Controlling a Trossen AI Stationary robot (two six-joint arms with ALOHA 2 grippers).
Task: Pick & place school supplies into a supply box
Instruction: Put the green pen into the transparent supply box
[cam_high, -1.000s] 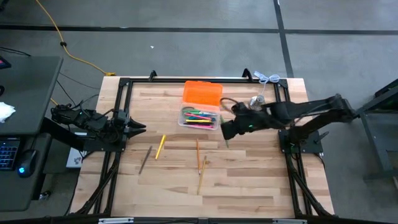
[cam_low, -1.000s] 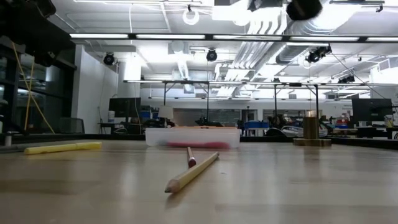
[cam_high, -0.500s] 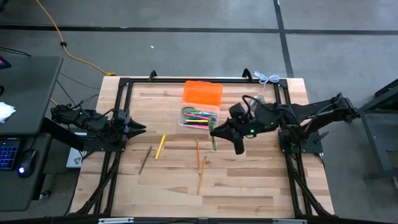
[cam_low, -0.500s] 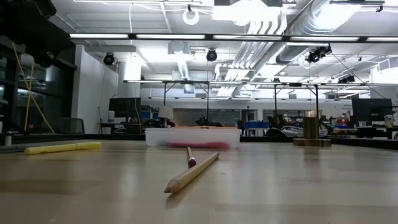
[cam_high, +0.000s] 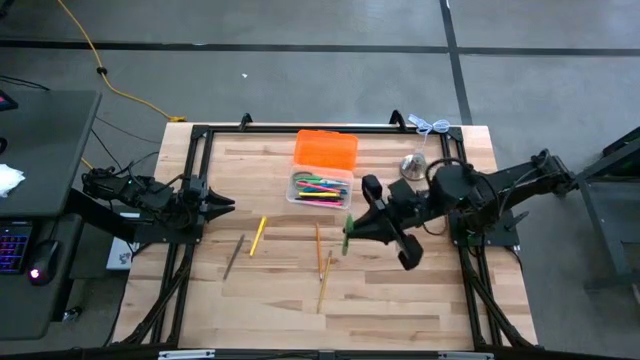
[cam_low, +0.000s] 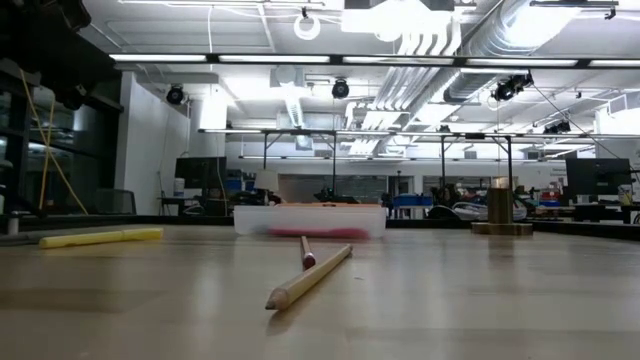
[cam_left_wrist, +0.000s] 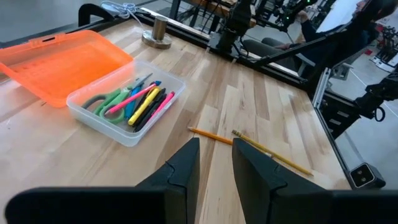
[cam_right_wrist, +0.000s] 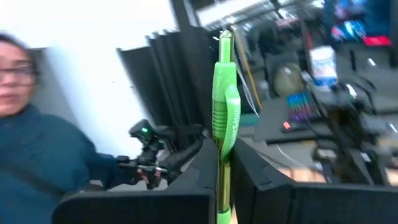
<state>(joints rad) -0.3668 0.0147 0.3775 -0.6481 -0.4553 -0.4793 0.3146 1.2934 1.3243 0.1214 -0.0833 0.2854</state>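
**Right gripper carries a green pen above the table centre**

Right gripper (cam_high: 352, 228), high view: it reaches in from the right edge and hangs over the table's (cam_high: 400, 290) middle, just in front of the supply box (cam_high: 321, 189). A green pen (cam_high: 348, 228) shows at its tip. The left gripper (cam_high: 222, 205) waits at the left edge. On the boards lie a yellow marker (cam_high: 258, 235), a dark pencil (cam_high: 233, 256) and two wooden pencils (cam_high: 322, 262). A silvery bell-like object (cam_high: 413, 165) stands behind the right arm. The box's orange lid (cam_high: 326, 150) lies folded open toward the back.

Low view: only the left gripper shows here. The clear box (cam_low: 310, 220) stands at mid-depth, with the yellow marker (cam_low: 100, 237) to its left and the two pencils (cam_low: 308, 275) crossing in the foreground.

Left wrist view: this arm's fingers (cam_left_wrist: 183, 171) stand a narrow gap apart with nothing between them. Here the box (cam_left_wrist: 127, 134) contents can be read: green-handled scissors (cam_left_wrist: 112, 101) beside pink, yellow, blue and dark pens.

Right wrist view: the fingers (cam_right_wrist: 199, 165) are clamped tight on the green pen (cam_right_wrist: 224, 115), which stands upright between them, clip side facing the camera. A person in a dark blue top (cam_right_wrist: 37, 168) shows blurred beyond the table.
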